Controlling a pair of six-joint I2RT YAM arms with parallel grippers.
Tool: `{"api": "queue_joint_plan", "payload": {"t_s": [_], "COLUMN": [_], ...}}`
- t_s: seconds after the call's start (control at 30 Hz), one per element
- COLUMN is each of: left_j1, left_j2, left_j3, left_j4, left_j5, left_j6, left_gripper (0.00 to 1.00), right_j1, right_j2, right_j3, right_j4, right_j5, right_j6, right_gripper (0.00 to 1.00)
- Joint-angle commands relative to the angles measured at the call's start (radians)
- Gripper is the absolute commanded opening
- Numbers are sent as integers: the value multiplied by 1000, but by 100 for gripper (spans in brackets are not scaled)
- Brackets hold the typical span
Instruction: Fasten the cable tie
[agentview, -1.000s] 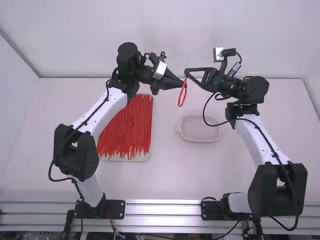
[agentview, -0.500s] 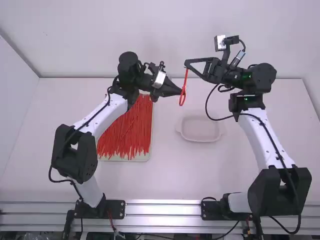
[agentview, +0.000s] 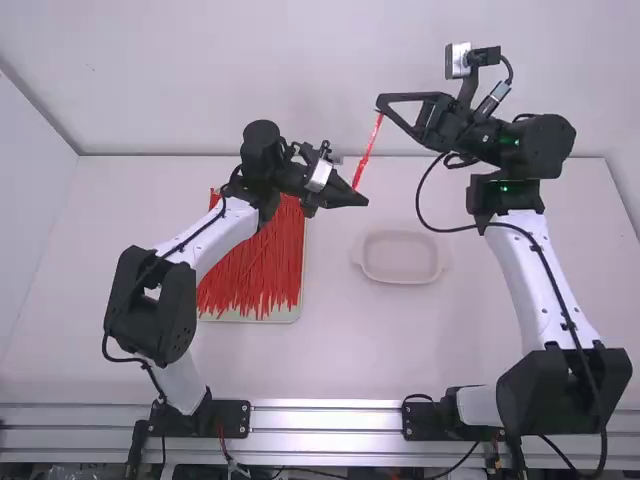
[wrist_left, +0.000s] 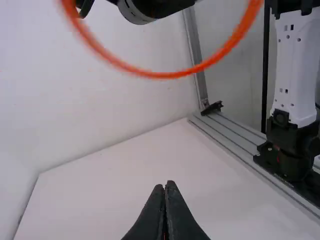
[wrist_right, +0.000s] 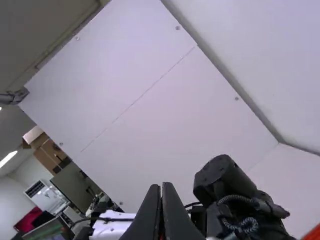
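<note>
- High view: right gripper was raised well above the table, fingers clamped on the top end of the red cable tie.
- The tie hung from it slanting down toward the left gripper. Seen edge-on here, it read as a thin red line.
- The left gripper sat just below the tie's lower end, over the gap between the board and the white tray.
- From this angle I couldn't tell whether the tie's lower end touched the left fingers.
- The pile of red ties lay fanned out on the board under the left arm. The tray sat apart from it, on the right arm's side.
- Left wrist view: left gripper was clenched, fingers pressed together with no gap.
- A thin red trace showed in the seam between them. I couldn't tell if that was the tie.
- The cable tie showed as a wide open loop in the air, blurred and well clear of the fingertips.
- The table lay below, with the frame rail and a white arm link beyond.
- Right wrist view: right gripper was pinched closed and pointed up at the white wall panels.
- A black arm joint sat just beside the fingertips.
</note>
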Motion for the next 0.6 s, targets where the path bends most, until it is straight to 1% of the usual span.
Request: {"api": "queue_joint_plan", "payload": {"t_s": [0.0,0.1,0.13,0.17,0.2,0.23,0.43,0.47,0.5,0.53,0.57], "left_j1": [6,23,29,39,50,65,136,146,151,157,158], "left_j2": [2,2,2,2,2,2,2,2,2,2,2], "left_j3": [-5,-5,-5,-5,-5,-5,-5,-5,-5,-5,-5], "left_j4": [3,4,8,19,35,70,316,379,423,500,583], "left_j5": [19,15,13,15,16,16,16,13,9,7,7], "left_j6": [2,-4,-4,-7,-34,-79,-332,-387,-427,-493,-560], "left_gripper": [2,2,4,11,24,33,55,61,64,67,68], "right_j1": [-4,-5,-4,-3,-3,-3,-3,-3,-1,3,12], "right_j2": [-7,-7,-7,-7,-7,-7,-7,-7,-7,-7,-7], "right_j3": [18,18,18,18,18,18,15,14,13,8,2], "right_j4": [5,5,5,5,5,5,4,4,4,5,5], "right_j5": [-12,-34,-41,-55,-66,-83,-138,-145,-145,-142,-137], "right_j6": [-10,-10,-8,-5,2,6,4,4,4,4,4], "right_gripper": [0,0,0,0,0,0,0,0,0,0,0]}}
